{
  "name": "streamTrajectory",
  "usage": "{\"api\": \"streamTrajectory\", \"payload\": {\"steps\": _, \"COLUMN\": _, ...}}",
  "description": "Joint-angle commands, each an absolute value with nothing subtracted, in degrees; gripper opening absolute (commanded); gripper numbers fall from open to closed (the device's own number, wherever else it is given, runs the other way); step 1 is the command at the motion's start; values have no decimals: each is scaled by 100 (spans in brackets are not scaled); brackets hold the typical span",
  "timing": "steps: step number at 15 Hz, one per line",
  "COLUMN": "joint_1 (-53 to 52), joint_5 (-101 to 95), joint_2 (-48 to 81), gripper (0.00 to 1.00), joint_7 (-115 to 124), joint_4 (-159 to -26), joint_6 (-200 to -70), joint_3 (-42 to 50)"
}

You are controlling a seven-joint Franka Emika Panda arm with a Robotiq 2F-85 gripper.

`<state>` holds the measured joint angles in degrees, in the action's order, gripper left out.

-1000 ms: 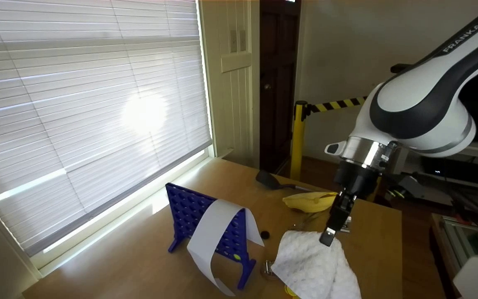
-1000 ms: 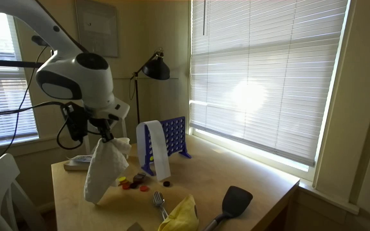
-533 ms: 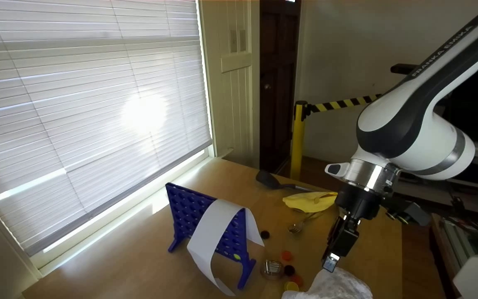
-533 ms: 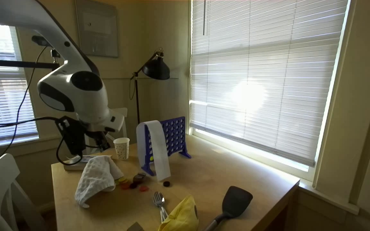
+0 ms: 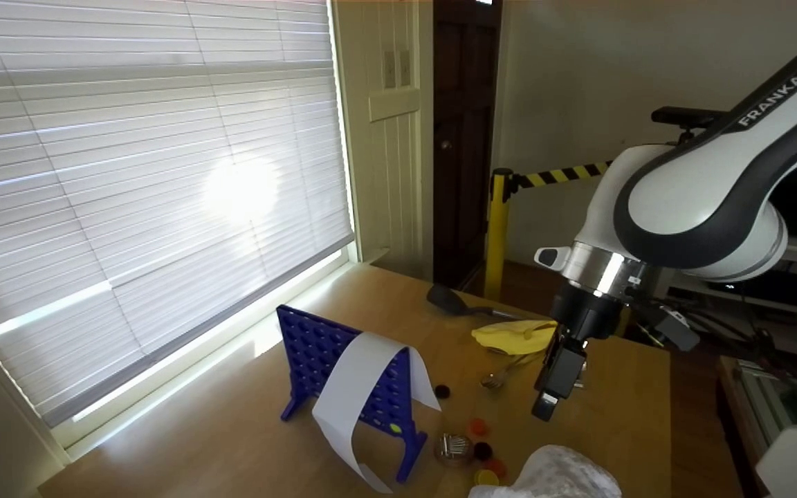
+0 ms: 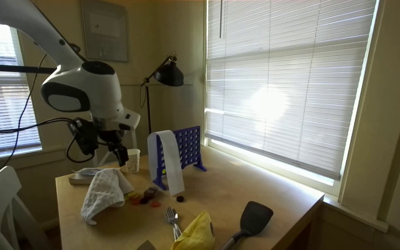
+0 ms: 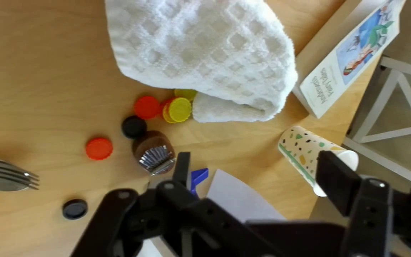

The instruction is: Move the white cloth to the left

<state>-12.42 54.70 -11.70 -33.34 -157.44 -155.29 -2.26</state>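
Observation:
The white cloth point(image 7: 205, 46) lies crumpled on the table, its waffle texture plain at the top of the wrist view. One edge rests by the yellow discs. In the exterior views the same cloth point(image 6: 104, 194) forms a loose heap, and its lower part point(image 5: 557, 477) runs out of frame in one of them. My gripper point(image 7: 255, 160) is open, its two fingers wide apart and nothing held between them. Seen from outside, the gripper point(image 6: 123, 161) hangs above the table, higher than the cloth and apart from it.
A patterned paper cup point(image 7: 300, 151) and a book point(image 7: 348, 60) stand near the cloth. Several discs point(image 7: 146, 107) lie beside it. A blue game grid point(image 5: 343, 373) with a paper strip stands near the window. Fork point(image 6: 171, 217), yellow cloth point(image 6: 196, 234) and spatula point(image 6: 255, 218) lie on the table.
A second ago the white cloth hung from my shut gripper. It dropped onto the table, let go, and the gripper has since opened and risen away from it.

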Motion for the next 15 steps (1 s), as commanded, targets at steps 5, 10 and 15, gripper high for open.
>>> {"api": "streamTrajectory", "payload": {"steps": 5, "joint_1": 1240, "joint_5": 2034, "joint_2": -2221, "gripper": 100, "joint_7": -1405, "joint_4": -15588, "joint_6": -13458, "joint_3": -1176}}
{"api": "streamTrajectory", "payload": {"steps": 10, "joint_1": 978, "joint_5": 784, "joint_2": -2814, "gripper": 100, "joint_7": -1232, "joint_4": -14608, "joint_6": -11344, "joint_3": 277}}
{"api": "streamTrajectory", "payload": {"steps": 15, "joint_1": 819, "joint_5": 884, "joint_2": -2908, "gripper": 100, "joint_7": -1350, "joint_4": -14409, "joint_6": -11019, "joint_3": 648}}
